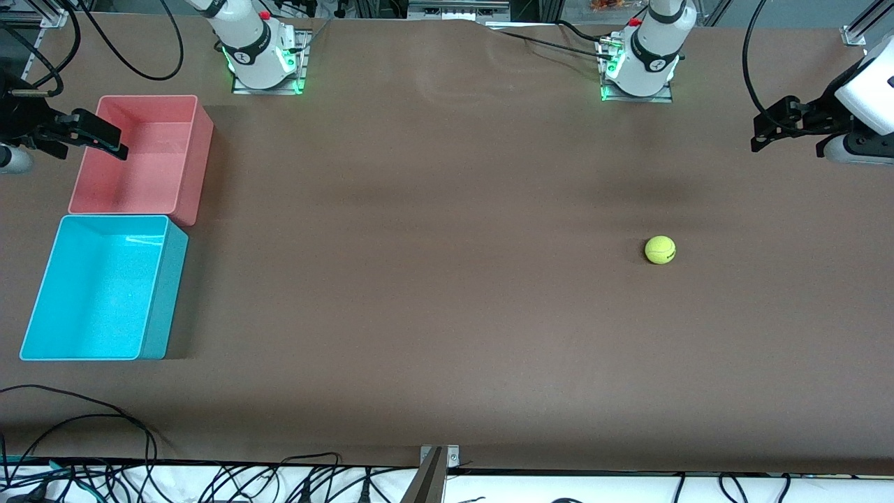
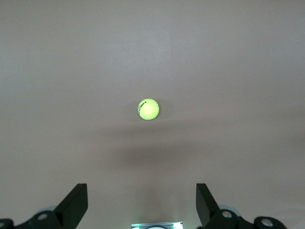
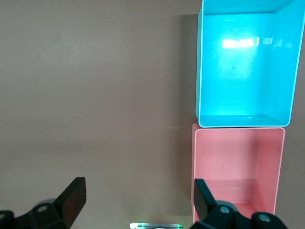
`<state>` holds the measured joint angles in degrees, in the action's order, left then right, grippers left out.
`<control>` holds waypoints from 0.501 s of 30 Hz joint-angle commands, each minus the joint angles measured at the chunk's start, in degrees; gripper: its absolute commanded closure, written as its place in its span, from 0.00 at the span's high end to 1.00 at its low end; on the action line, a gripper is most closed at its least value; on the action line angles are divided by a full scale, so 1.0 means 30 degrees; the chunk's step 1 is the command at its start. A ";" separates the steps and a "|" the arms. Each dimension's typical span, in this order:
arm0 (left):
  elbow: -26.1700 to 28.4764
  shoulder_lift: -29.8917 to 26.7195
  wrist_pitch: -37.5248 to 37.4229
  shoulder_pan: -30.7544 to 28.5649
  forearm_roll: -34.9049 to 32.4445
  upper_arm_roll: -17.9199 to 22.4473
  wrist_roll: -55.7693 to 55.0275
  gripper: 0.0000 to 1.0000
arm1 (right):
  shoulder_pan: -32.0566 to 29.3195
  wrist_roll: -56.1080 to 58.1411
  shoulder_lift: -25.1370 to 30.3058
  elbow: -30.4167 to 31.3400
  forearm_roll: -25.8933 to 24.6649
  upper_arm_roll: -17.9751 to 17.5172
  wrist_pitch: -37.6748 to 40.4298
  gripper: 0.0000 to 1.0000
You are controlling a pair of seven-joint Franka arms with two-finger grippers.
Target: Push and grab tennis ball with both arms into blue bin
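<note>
The tennis ball [image 1: 660,249] lies on the brown table toward the left arm's end; in the left wrist view it [image 2: 148,109] sits alone, well apart from the fingers. The blue bin [image 1: 159,293] stands empty at the right arm's end and also shows in the right wrist view [image 3: 200,71]. My left gripper [image 1: 767,131] is open and empty, up over the table's left-arm end. My right gripper [image 1: 101,137] is open and empty, up over the pink-red bin's outer edge. Both pairs of jaws stand wide apart in their wrist views [image 2: 141,200] [image 3: 138,195].
A pink-red bin [image 1: 201,161], empty, touches the blue bin on the side farther from the front camera; it also shows in the right wrist view [image 3: 193,162]. The arm bases [image 1: 262,59] [image 1: 642,66] stand at the table's back edge. Cables [image 1: 105,419] lie along the front edge.
</note>
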<state>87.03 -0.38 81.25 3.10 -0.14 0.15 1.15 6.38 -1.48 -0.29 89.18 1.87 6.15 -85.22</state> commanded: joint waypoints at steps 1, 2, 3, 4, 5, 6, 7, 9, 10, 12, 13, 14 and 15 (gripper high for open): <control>-0.0620 0.0273 -0.0158 -0.0095 -0.0218 -0.0022 -0.0092 1.00 | 0.0043 -0.0005 -0.0137 -0.0460 0.0081 -0.0029 0.0369 1.00; -0.0620 0.0273 -0.0158 -0.0095 -0.0218 -0.0022 -0.0092 1.00 | 0.0043 -0.0005 -0.0137 -0.0460 0.0081 -0.0029 0.0368 1.00; -0.0620 0.0273 -0.0129 -0.0095 -0.0218 -0.0022 -0.0092 1.00 | 0.0043 -0.0005 -0.0137 -0.0460 0.0081 -0.0029 0.0339 1.00; -0.0620 0.0273 -0.0158 -0.0066 -0.0247 -0.0022 -0.0092 1.00 | 0.0072 -0.0034 -0.0166 -0.0460 0.0081 -0.0029 0.0339 1.00; -0.0620 0.0273 -0.0158 -0.0065 -0.0247 -0.0022 -0.0092 1.00 | 0.0072 -0.0034 -0.0166 -0.0460 0.0052 -0.0058 0.0339 1.00; -0.0620 0.0273 -0.0158 -0.0065 -0.0247 -0.0022 -0.0092 1.00 | 0.0072 -0.0063 -0.0195 -0.0460 0.0023 -0.0058 0.0339 1.00; -0.0620 0.0273 -0.0158 -0.0065 -0.0247 -0.0022 -0.0092 1.00 | 0.0072 -0.0064 -0.0195 -0.0460 -0.0006 -0.0116 0.0310 1.00; -0.0620 0.0273 -0.0158 -0.0094 -0.0218 -0.0022 -0.0092 1.00 | 0.0043 -0.0064 -0.0195 -0.0460 -0.0123 -0.0262 0.0310 1.00; -0.0620 0.0273 -0.0158 -0.0095 -0.0218 0.0007 -0.0092 1.00 | 0.0043 -0.0064 -0.0195 -0.0460 -0.0153 -0.0292 0.0339 1.00; -0.0620 0.0273 -0.0158 -0.0124 -0.0218 0.0007 -0.0092 1.00 | 0.0072 -0.0064 -0.0195 -0.0460 -0.0153 -0.0321 0.0368 1.00; -0.0620 0.0273 -0.0129 -0.0095 -0.0218 0.0007 -0.0092 1.00 | 0.0072 -0.0064 -0.0195 -0.0460 -0.0153 -0.0351 0.0339 1.00; -0.0620 0.0273 -0.0158 -0.0095 -0.0218 0.0007 -0.0092 1.00 | 0.0072 -0.0064 -0.0195 -0.0460 -0.0153 -0.0351 0.0339 1.00; -0.0620 0.0273 -0.0158 -0.0095 -0.0218 0.0007 -0.0121 1.00 | 0.0072 -0.0093 -0.0195 -0.0460 -0.0153 -0.0438 0.0339 1.00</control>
<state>86.99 -0.38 81.25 3.03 -0.14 0.29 1.15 6.42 -1.48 -0.39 89.18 1.80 5.44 -85.22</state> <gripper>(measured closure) 0.000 0.000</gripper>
